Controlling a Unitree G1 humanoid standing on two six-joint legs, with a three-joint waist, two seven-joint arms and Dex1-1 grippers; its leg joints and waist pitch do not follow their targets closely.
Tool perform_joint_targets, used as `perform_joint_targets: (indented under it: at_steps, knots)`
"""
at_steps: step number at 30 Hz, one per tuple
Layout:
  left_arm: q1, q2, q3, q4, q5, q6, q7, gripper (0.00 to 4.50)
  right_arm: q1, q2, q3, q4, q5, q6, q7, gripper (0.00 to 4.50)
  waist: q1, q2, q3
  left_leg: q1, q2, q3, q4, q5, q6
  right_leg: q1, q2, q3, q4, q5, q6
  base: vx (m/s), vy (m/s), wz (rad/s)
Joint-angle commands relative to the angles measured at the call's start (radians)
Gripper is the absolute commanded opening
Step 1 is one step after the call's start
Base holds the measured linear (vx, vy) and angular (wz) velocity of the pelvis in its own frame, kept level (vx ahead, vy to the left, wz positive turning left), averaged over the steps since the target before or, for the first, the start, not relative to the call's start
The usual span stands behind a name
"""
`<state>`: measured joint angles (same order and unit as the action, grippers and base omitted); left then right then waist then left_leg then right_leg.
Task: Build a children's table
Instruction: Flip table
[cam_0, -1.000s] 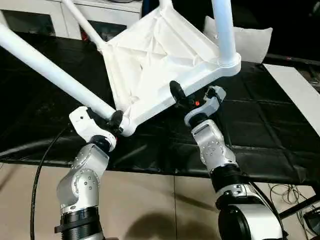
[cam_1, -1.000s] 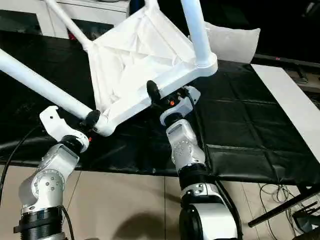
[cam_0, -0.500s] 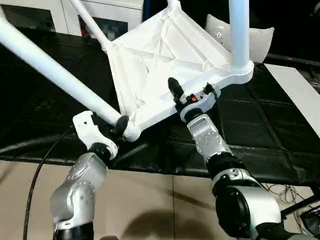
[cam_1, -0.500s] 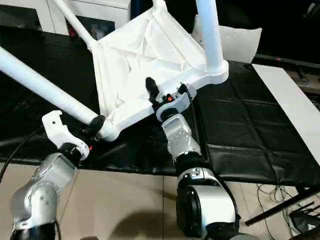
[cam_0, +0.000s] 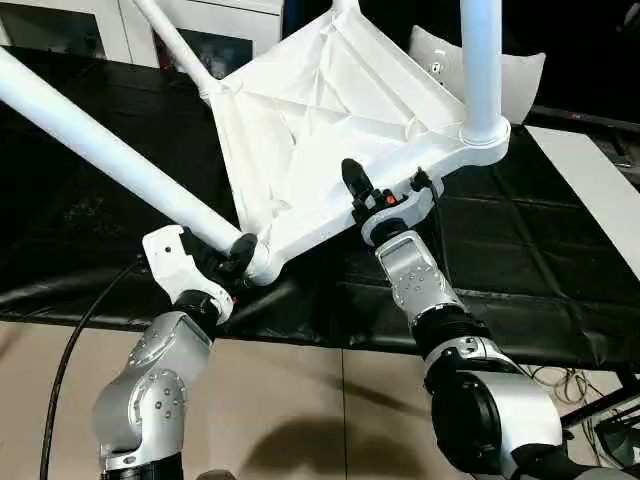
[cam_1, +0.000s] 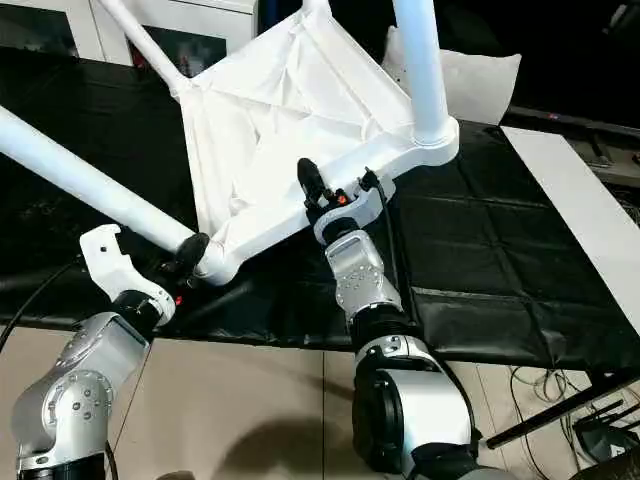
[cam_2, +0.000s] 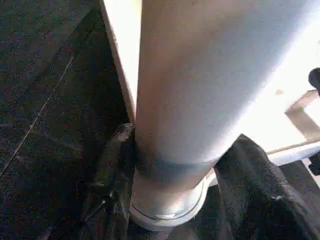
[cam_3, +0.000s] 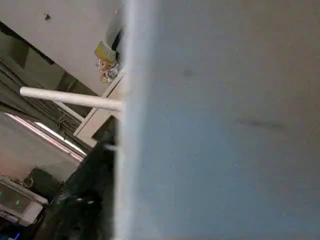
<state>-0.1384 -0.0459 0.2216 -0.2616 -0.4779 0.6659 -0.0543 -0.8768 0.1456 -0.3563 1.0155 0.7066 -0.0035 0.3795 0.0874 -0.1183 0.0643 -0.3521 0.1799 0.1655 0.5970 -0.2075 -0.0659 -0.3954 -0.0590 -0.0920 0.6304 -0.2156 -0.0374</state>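
Black quilted matting (cam_0: 520, 260) is covering the work surface, with a white cabinet (cam_0: 70, 25) and a grey-white cushion (cam_0: 515, 80) lying beyond it. Tilting up off the mat is the children's table (cam_0: 330, 130), turned over with its ribbed underside showing and its legs pointing outward. The left gripper (cam_0: 228, 255) is clamping one leg (cam_0: 90, 150) between its black fingers (cam_2: 112, 170), just above the corner socket. The right gripper (cam_0: 385, 190) is straddling the tabletop's near rim, one finger (cam_0: 355, 180) lying on the ribbed side; whether it is gripping the rim, I cannot tell.
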Motion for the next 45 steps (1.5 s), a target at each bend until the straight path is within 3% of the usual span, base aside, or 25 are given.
perform_joint_targets:
  at_steps: [1, 6, 7, 8, 9, 10, 11, 13, 14, 15, 16, 17, 21, 23, 25, 28, 31, 33, 36, 37, 38, 41, 45]
  knots:
    - [0.030, -0.014, -0.069, 0.069, -0.035, 0.089, -0.035, 2.04, -0.068, 0.146, 0.008, -0.022, 0.006, -0.005, 0.040, 2.72, -0.002, 0.008, -0.063, 0.002, 0.058, -0.010, -0.063, 0.000, 0.055, 0.057, -0.094, 0.070, -0.057, 0.007, -0.162, 0.000, 0.000, 0.00]
    - [0.020, 0.032, -0.090, 0.080, -0.011, 0.090, -0.069, 2.04, -0.058, 0.147, 0.019, -0.031, -0.004, -0.002, 0.042, 2.22, -0.002, 0.013, -0.067, 0.005, 0.056, -0.009, -0.060, 0.017, 0.063, 0.055, -0.090, 0.069, -0.053, 0.033, -0.169, 0.000, 0.000, 0.00]
    - [0.010, 0.041, -0.084, 0.092, -0.002, 0.076, -0.073, 2.04, -0.050, 0.149, 0.021, -0.043, -0.002, 0.003, 0.040, 2.11, -0.001, 0.019, -0.068, 0.006, 0.057, -0.009, -0.060, 0.019, 0.062, 0.054, -0.090, 0.069, -0.052, 0.039, -0.173, 0.000, 0.000, 0.00]
    - [0.008, 0.042, -0.083, 0.093, -0.001, 0.072, -0.075, 2.04, -0.049, 0.149, 0.021, -0.045, -0.002, 0.004, 0.040, 2.11, -0.002, 0.018, -0.069, 0.005, 0.058, -0.009, -0.060, 0.020, 0.061, 0.055, -0.090, 0.069, -0.052, 0.044, -0.175, 0.000, 0.000, 0.00]
    - [0.000, 0.055, -0.083, 0.098, -0.001, 0.071, -0.089, 2.04, -0.044, 0.148, 0.022, -0.056, -0.001, 0.010, 0.038, 2.09, -0.003, 0.010, -0.069, 0.006, 0.057, -0.007, -0.060, 0.018, 0.061, 0.055, -0.090, 0.069, -0.053, 0.048, -0.178, 0.000, 0.000, 0.00]
    - [-0.002, 0.059, -0.085, 0.098, -0.002, 0.073, -0.094, 2.60, -0.042, 0.147, 0.023, -0.059, 0.000, 0.012, 0.037, 2.00, -0.001, 0.013, -0.069, 0.006, 0.057, -0.008, -0.060, 0.015, 0.060, 0.055, -0.092, 0.069, -0.051, 0.043, -0.179, 0.000, 0.000, 0.00]
    - [-0.005, 0.073, -0.095, 0.098, 0.011, 0.071, -0.100, 2.74, -0.039, 0.145, 0.022, -0.064, 0.000, 0.013, 0.031, 2.00, -0.001, 0.013, -0.068, 0.006, 0.058, -0.007, -0.061, 0.008, 0.057, 0.054, -0.092, 0.070, -0.052, 0.032, -0.179, 0.000, 0.000, 0.00]
    - [0.000, 0.098, -0.116, 0.093, 0.029, 0.070, -0.115, 2.74, -0.033, 0.143, 0.019, -0.072, -0.003, 0.003, 0.012, 2.00, -0.002, 0.017, -0.068, 0.007, 0.057, -0.008, -0.062, 0.006, 0.052, 0.053, -0.088, 0.069, -0.052, 0.027, -0.173, 0.000, 0.000, 0.00]
    - [0.007, 0.103, -0.124, 0.085, 0.027, 0.075, -0.125, 2.80, -0.029, 0.142, 0.017, -0.078, -0.002, -0.001, 0.006, 1.99, -0.001, 0.028, -0.071, 0.007, 0.057, -0.009, -0.060, 0.012, 0.047, 0.054, -0.090, 0.069, -0.049, 0.039, -0.173, 0.000, 0.000, 0.00]
    - [0.010, 0.107, -0.127, 0.081, 0.028, 0.074, -0.129, 2.95, -0.029, 0.141, 0.015, -0.080, -0.003, -0.004, 0.002, 1.99, -0.001, 0.025, -0.071, 0.007, 0.058, -0.009, -0.060, 0.018, 0.047, 0.055, -0.092, 0.069, -0.051, 0.049, -0.175, 0.000, 0.000, 0.00]
    - [0.020, 0.117, -0.137, 0.068, 0.025, 0.076, -0.144, 2.95, -0.027, 0.136, 0.012, -0.086, -0.004, -0.013, -0.008, 1.99, -0.001, 0.034, -0.072, 0.007, 0.059, -0.010, -0.060, 0.023, 0.039, 0.054, -0.090, 0.068, -0.047, 0.075, -0.186, 0.000, 0.000, 0.00]
    - [0.027, 0.118, -0.144, 0.062, 0.024, 0.076, -0.149, 3.17, -0.023, 0.132, 0.012, -0.092, -0.004, -0.014, -0.009, 1.99, -0.002, 0.029, -0.073, 0.006, 0.057, -0.009, -0.059, 0.024, 0.039, 0.056, -0.090, 0.069, -0.045, 0.093, -0.191, 0.000, 0.000, 0.00]
    - [0.048, 0.140, -0.167, 0.041, 0.043, 0.060, -0.168, 3.35, -0.022, 0.104, 0.013, -0.093, -0.019, -0.039, -0.020, 1.99, 0.001, 0.034, -0.073, 0.003, 0.058, -0.009, -0.058, 0.033, 0.045, 0.058, -0.091, 0.069, -0.044, 0.122, -0.205, 0.000, 0.000, 0.00]
    - [0.072, 0.190, -0.194, 0.012, 0.059, 0.040, -0.213, 3.59, -0.034, 0.080, 0.006, -0.086, -0.033, -0.069, -0.051, 1.99, 0.004, 0.049, -0.072, 0.008, 0.058, -0.010, -0.061, -0.008, 0.029, 0.056, -0.091, 0.067, -0.046, 0.089, -0.205, 0.000, 0.000, 0.00]
    - [0.081, 0.211, -0.206, 0.000, 0.066, 0.026, -0.233, 3.69, -0.039, 0.069, 0.004, -0.085, -0.039, -0.082, -0.063, 1.99, 0.003, 0.047, -0.070, 0.007, 0.058, -0.008, -0.062, -0.028, 0.022, 0.055, -0.089, 0.069, -0.048, 0.069, -0.204, 0.000, 0.000, 0.00]
    - [0.120, 0.322, -0.285, -0.106, 0.113, -0.056, -0.339, 4.00, -0.033, -0.011, 0.016, -0.118, -0.110, -0.130, -0.158, 1.99, 0.010, 0.049, -0.067, 0.009, 0.058, -0.007, -0.064, -0.042, 0.014, 0.052, -0.090, 0.069, -0.049, 0.034, -0.193, 0.000, 0.000, 0.00]
    - [0.133, 0.353, -0.309, -0.169, 0.116, -0.052, -0.365, 4.30, -0.013, -0.050, 0.030, -0.153, -0.158, -0.121, -0.223, 1.99, 0.014, 0.051, -0.061, 0.013, 0.058, -0.003, -0.067, -0.078, -0.013, 0.046, -0.087, 0.071, -0.052, -0.015, -0.176, 0.000, 0.000, 0.00]
    - [0.138, 0.378, -0.316, -0.205, 0.110, -0.044, -0.382, 4.41, 0.002, -0.072, 0.035, -0.185, -0.182, -0.108, -0.265, 1.99, 0.016, 0.054, -0.058, 0.012, 0.056, -0.003, -0.069, -0.107, -0.034, 0.045, -0.086, 0.072, -0.054, -0.063, -0.157, 0.000, 0.000, 0.00]
    - [0.141, 0.430, -0.318, -0.258, 0.108, -0.031, -0.402, 4.48, 0.043, -0.119, 0.052, -0.275, -0.240, -0.073, -0.348, 1.99, 0.017, 0.049, -0.056, 0.013, 0.054, -0.002, -0.071, -0.146, -0.057, 0.042, -0.084, 0.073, -0.062, -0.139, -0.110, 0.000, 0.000, 0.00]
    - [0.135, 0.442, -0.315, -0.262, 0.111, -0.036, -0.409, 4.48, 0.056, -0.134, 0.060, -0.301, -0.261, -0.064, -0.367, 1.99, 0.016, 0.046, -0.055, 0.011, 0.052, -0.002, -0.070, -0.141, -0.059, 0.043, -0.079, 0.072, -0.063, -0.143, -0.095, 0.000, 0.000, 0.00]
    - [0.130, 0.448, -0.315, -0.264, 0.114, -0.041, -0.411, 4.48, 0.064, -0.143, 0.063, -0.315, -0.274, -0.059, -0.377, 1.99, 0.018, 0.047, -0.054, 0.015, 0.051, 0.000, -0.070, -0.150, -0.062, 0.036, -0.078, 0.073, -0.065, -0.159, -0.085, 0.000, 0.000, 0.00]
    - [0.073, 0.467, -0.303, -0.276, 0.116, -0.036, -0.422, 4.48, 0.107, -0.186, 0.081, -0.401, -0.330, 0.011, -0.427, 1.99, 0.022, 0.049, -0.057, 0.016, 0.051, 0.001, -0.069, -0.147, -0.074, 0.036, -0.075, 0.072, -0.066, -0.163, -0.068, 0.000, 0.000, 0.00]
    - [-0.004, 0.498, -0.296, -0.277, 0.142, -0.053, -0.435, 4.48, 0.134, -0.231, 0.110, -0.477, -0.384, 0.088, -0.460, 1.99, 0.018, 0.043, -0.060, 0.004, 0.047, -0.002, -0.068, -0.132, -0.086, 0.047, -0.074, 0.071, -0.062, -0.158, -0.046, 0.000, 0.000, 0.00]
